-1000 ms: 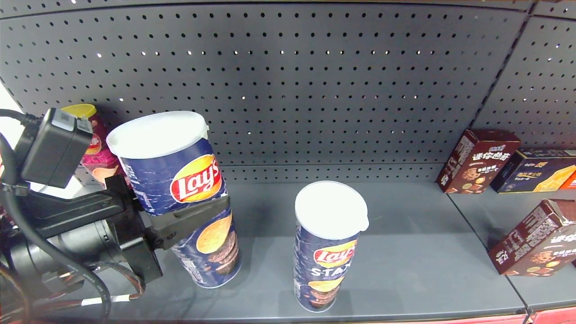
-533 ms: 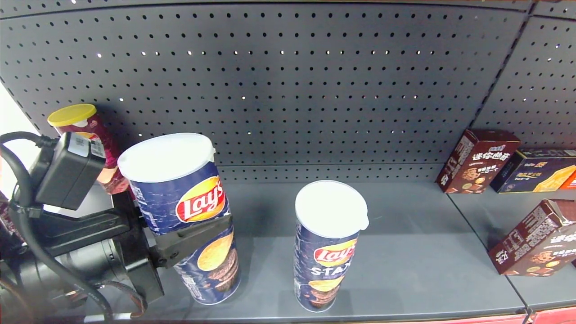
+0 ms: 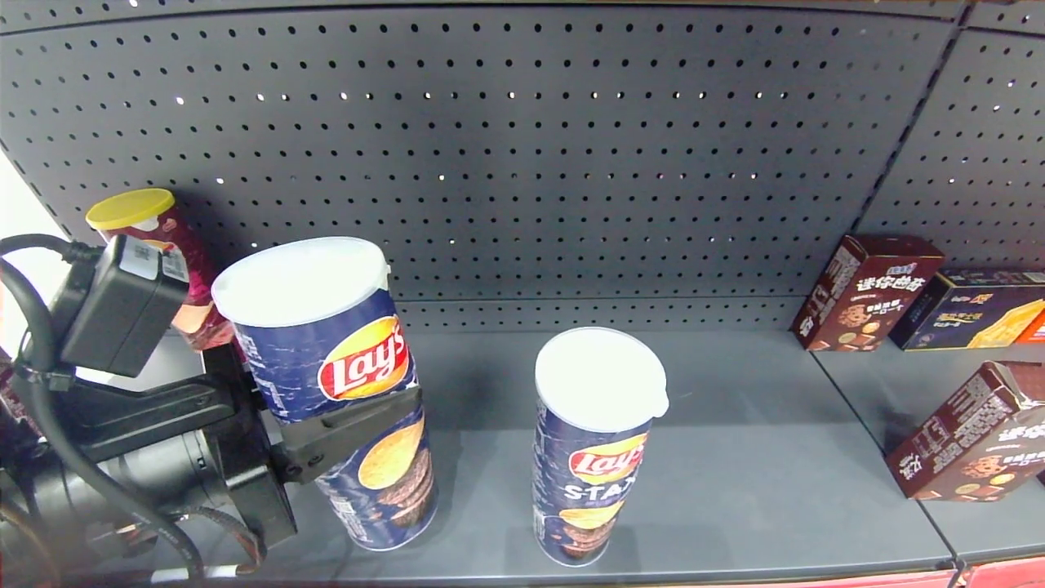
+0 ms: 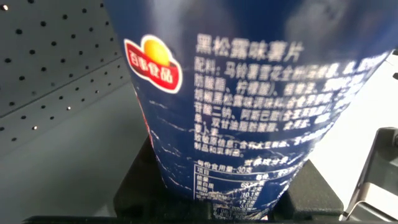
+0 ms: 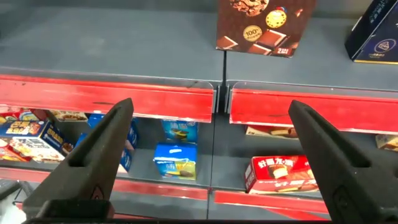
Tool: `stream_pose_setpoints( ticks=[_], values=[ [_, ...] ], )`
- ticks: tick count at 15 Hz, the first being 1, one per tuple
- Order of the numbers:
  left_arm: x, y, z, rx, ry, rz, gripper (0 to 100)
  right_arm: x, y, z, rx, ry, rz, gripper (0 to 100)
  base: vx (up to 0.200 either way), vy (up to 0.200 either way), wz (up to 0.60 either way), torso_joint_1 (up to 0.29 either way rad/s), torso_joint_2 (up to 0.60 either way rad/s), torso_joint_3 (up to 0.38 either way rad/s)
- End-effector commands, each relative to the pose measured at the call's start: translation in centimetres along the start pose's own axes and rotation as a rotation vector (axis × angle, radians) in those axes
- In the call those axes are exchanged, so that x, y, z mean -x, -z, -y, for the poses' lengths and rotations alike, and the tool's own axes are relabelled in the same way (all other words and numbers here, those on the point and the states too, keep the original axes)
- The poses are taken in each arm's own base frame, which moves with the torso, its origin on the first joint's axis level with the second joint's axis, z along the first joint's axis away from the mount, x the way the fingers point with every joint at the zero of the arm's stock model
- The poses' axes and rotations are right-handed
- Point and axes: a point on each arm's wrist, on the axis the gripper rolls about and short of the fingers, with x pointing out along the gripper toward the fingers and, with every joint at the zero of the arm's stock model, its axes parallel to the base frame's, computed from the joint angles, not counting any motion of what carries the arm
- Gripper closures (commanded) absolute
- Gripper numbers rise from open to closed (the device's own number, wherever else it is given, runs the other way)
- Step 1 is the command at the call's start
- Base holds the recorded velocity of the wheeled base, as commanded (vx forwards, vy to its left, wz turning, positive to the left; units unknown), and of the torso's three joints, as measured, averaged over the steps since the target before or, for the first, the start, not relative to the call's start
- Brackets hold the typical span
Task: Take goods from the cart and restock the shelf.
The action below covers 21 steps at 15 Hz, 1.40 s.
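Back wall: dark grey perforated panel (image 3: pixel 571 163), upright behind the shelf (image 3: pixel 735 474), with even rows of small round holes.
Light: bright pinpoints through some holes in the upper rows; white glare (image 3: pixel 12 204) past the panel's left edge.
Shelf: flat matt grey board, meeting the panel at a low perforated lip.
Joint: dark upright (image 3: pixel 914 139) between this panel and the neighbouring panel (image 3: pixel 988 147) to the right.
Front edge: red rail (image 5: pixel 124 99) along the board, split by a thin gap, in the right wrist view.
Below: lower tier (image 5: pixel 227 158), grey, with another red rail under it.
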Motion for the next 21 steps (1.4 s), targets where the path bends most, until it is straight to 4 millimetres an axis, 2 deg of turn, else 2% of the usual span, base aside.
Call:
stream_pose_setpoints(
  ticks=[1, 5, 9, 11, 16, 19, 21],
  values=[
    [0.0, -0.3, -0.1, -0.003, -0.007, 0.011, 100, 0.0, 0.0, 0.0, 0.001, -0.004, -0.005, 0, 0.000, 0.000, 0.00, 0.000, 0.00, 0.000],
    [-0.8, -1.0, -0.6, -0.005, -0.013, 0.021, 100, 0.0, 0.0, 0.0, 0.001, -0.004, -0.005, 0, 0.000, 0.000, 0.00, 0.000, 0.00, 0.000],
    [-3.5, -1.6, -1.9, -0.005, -0.022, 0.011, 100, 0.0, 0.0, 0.0, 0.001, -0.004, -0.005, 0, 0.000, 0.000, 0.00, 0.000, 0.00, 0.000],
    [-5.1, -2.5, -2.6, -0.014, -0.026, 0.029, 100, 0.0, 0.0, 0.0, 0.001, -0.004, -0.005, 0, 0.000, 0.000, 0.00, 0.000, 0.00, 0.000],
    [-6.2, -2.1, -3.6, -0.004, -0.051, 0.006, 100, 0.0, 0.0, 0.0, 0.001, -0.004, -0.005, 0, 0.000, 0.000, 0.00, 0.000, 0.00, 0.000],
    [-8.0, -2.6, -3.7, -0.036, -0.022, 0.015, 100, 0.0, 0.0, 0.0, 0.001, -0.004, -0.005, 0, 0.000, 0.000, 0.00, 0.000, 0.00, 0.000],
    [-9.8, -1.2, -4.0, -0.070, -0.011, -0.025, 100, 0.0, 0.0, 0.0, 0.001, -0.004, -0.005, 0, 0.000, 0.000, 0.00, 0.000, 0.00, 0.000]
  ],
)
